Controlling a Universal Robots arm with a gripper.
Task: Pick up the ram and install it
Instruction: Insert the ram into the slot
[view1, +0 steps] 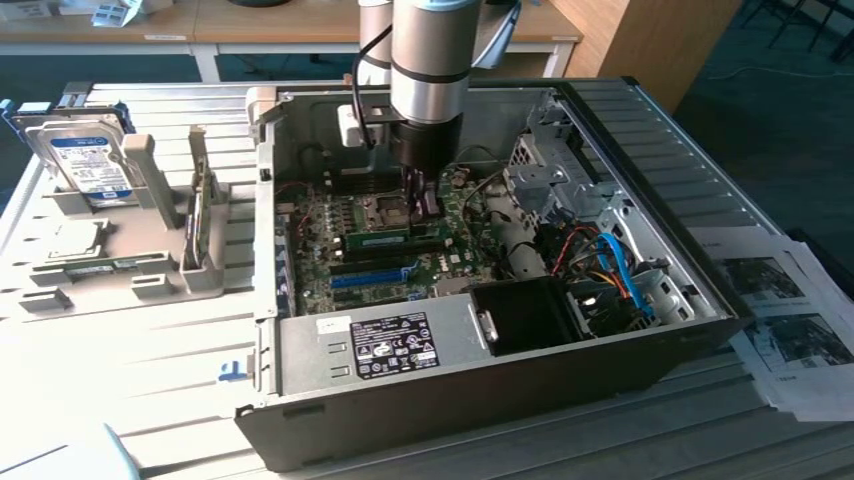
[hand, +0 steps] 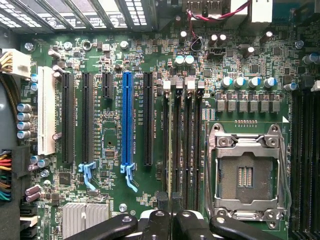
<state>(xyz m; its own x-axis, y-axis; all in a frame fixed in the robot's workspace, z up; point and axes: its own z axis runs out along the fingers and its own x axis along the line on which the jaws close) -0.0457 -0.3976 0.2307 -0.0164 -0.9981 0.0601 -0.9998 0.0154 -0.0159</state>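
The ram (view1: 384, 240) is a thin green stick with dark chips. It stands on edge along the memory slots of the motherboard (view1: 314, 225), inside the open computer case (view1: 441, 345). My gripper (view1: 422, 208) hangs straight down just above the stick's end on the exterior view's right. From the wrist, its black fingers (hand: 159, 224) sit close together at one end of the four black memory slots (hand: 187, 150), and the ram's thin edge shows between them. The gripper (hand: 172, 222) is shut.
The empty silver processor socket (hand: 245, 175) lies beside the slots, and a blue slot (hand: 127, 120) is further off. Red and blue cables (view1: 607, 265) and a drive cage crowd the case's right. A grey tray (view1: 134, 270) beside the case holds a hard drive (view1: 87, 160). Papers (view1: 787, 320) lie to the right.
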